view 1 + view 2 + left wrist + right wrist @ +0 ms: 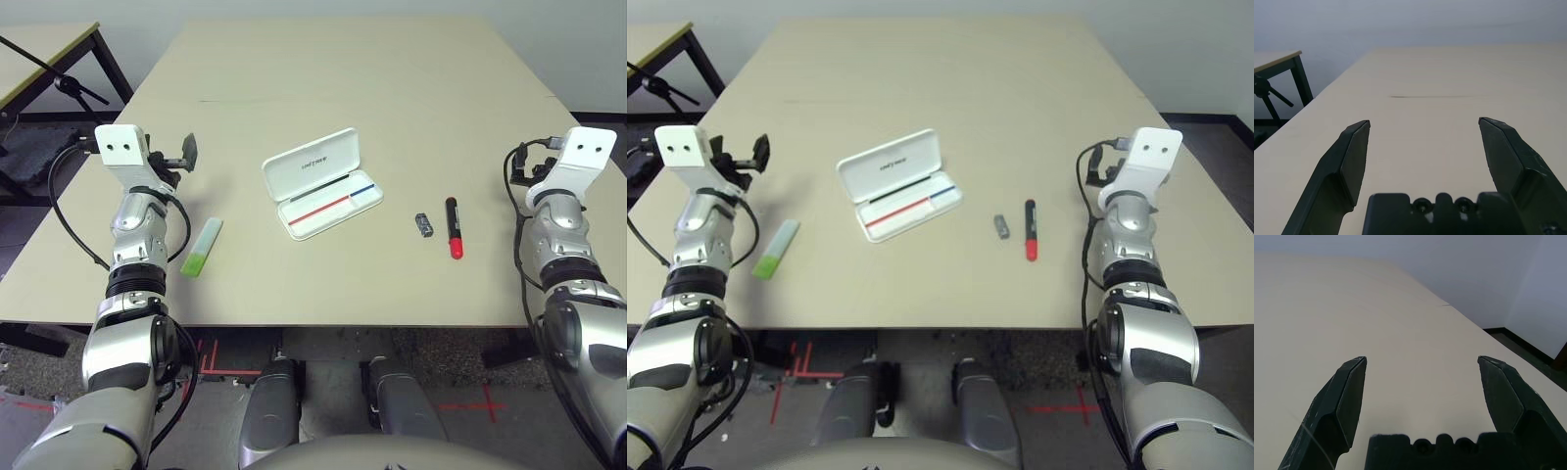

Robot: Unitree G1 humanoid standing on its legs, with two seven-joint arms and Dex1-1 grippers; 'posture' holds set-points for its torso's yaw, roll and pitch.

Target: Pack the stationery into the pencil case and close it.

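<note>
1. The left gripper is held wide apart, with nothing gripped between its two black fingers; it is poised over the left side of the worktop.
2. The right gripper is likewise spread wide and empty, and is held at the right side of the worktop.
3. Nearest the left gripper, on the robot's side of it, the flat light-green-and-white bar is laid at a slant, its green end pointed toward the robot and its white end away.
4. On the robot's left of the right gripper, the red marker is laid on the worktop, its black end pointed away from the robot and its red end toward it.
5. Just beside the marker, on its left, the small dark grey block is set down, apart from it.
6. Between the bar and the block, the white pencil case is placed at an angle, well apart from both grippers. Its lid is raised on the far side, and small dark lettering is shown on it. The shallow base is left open to view, crossed by a red-and-blue pencil that is contained in it.
7. Beyond the worktop's left edge, another table with dark legs is seen.
</note>
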